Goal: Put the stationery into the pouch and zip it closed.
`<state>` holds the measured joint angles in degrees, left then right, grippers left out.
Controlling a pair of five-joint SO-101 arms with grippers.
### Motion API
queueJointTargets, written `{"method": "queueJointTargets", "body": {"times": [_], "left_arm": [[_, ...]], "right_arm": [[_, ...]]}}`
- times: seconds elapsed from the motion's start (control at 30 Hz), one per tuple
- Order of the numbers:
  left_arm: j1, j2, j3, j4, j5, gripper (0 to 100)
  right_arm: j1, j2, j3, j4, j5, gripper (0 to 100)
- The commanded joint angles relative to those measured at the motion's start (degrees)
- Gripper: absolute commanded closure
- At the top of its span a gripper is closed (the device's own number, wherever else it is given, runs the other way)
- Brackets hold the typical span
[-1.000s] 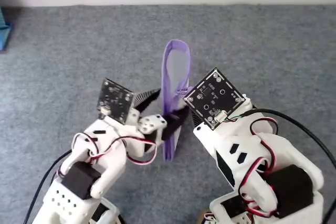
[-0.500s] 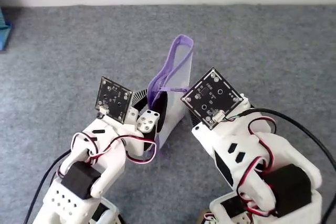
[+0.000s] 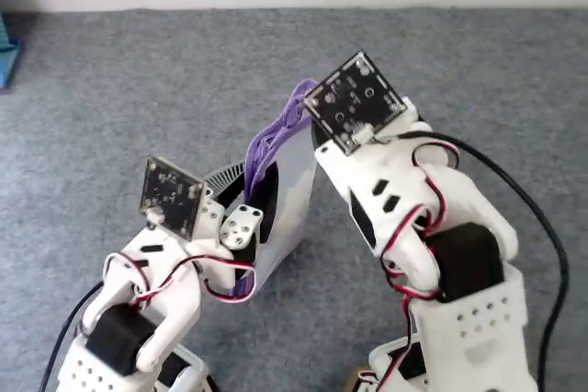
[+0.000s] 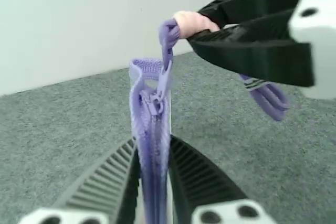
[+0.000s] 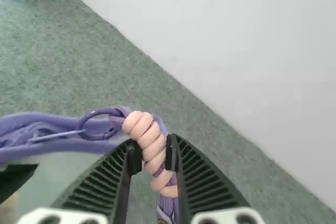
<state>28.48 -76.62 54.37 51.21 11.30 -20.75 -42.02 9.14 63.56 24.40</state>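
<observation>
Spanning the gap between both arms over the grey bench [image 3: 138,71]: pouch [image 3: 287,192], upright, purple zip edge uppermost. Near end clamped in the left hand [image 4: 153,148]. Right wrist view adds the right hand [image 5: 152,145] clenched on a pink coiled cord [image 5: 143,132] at the far end.

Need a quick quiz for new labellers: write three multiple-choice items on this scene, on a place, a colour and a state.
1. The pouch is:
A) between the left gripper and the right gripper
B) by the far wall
C) on a shelf

2. The coiled pull in the right gripper is:
A) green
B) pink
C) black

3. The left gripper is:
A) open
B) shut on a pen
C) shut on the pouch

Key: 1A, each wrist view shows its gripper on the pouch; 2B, the right wrist view shows pink coils; 3C, its jaws pinch the purple zipper edge.
</observation>
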Motion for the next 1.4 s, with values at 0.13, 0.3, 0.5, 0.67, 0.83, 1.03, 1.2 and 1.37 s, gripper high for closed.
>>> {"method": "queueJointTargets", "body": {"times": [0.13, 0.3, 0.5, 0.67, 0.83, 1.03, 1.2, 1.37], "left_arm": [[0.1, -6.4, -0.7, 4.2, 0.3, 99], [-0.4, -10.1, -0.7, 5.4, 0.2, 99], [-0.4, -12.7, -0.8, 7.7, -1.3, 99], [-0.4, -13.8, -0.8, 7.7, -1.3, 99], [-0.4, -14.0, -1.1, 7.7, -1.3, 99], [-0.4, -14.1, -2.4, 7.7, -1.3, 99], [-0.4, -14.1, -4.0, 7.8, -1.3, 99], [-2.0, -14.1, -5.6, 8.3, -1.3, 99]], "right_arm": [[6.4, 5.6, -4.5, -6.5, -0.8, 99.2], [8.7, 8.5, -4.5, -8.9, -0.8, 99.2], [9.0, 8.5, -6.6, -8.7, -0.7, 99.2], [10.3, 8.9, -6.9, -8.6, -0.8, 99.2], [11.2, 9.8, -10.2, -8.9, -0.4, 99.2], [15.6, 13.3, -10.1, -8.6, -0.8, 99.2], [17.6, 18.1, -10.0, -8.5, -0.6, 99.2], [21.5, 24.6, -10.1, -8.9, -0.5, 99.2]]}}
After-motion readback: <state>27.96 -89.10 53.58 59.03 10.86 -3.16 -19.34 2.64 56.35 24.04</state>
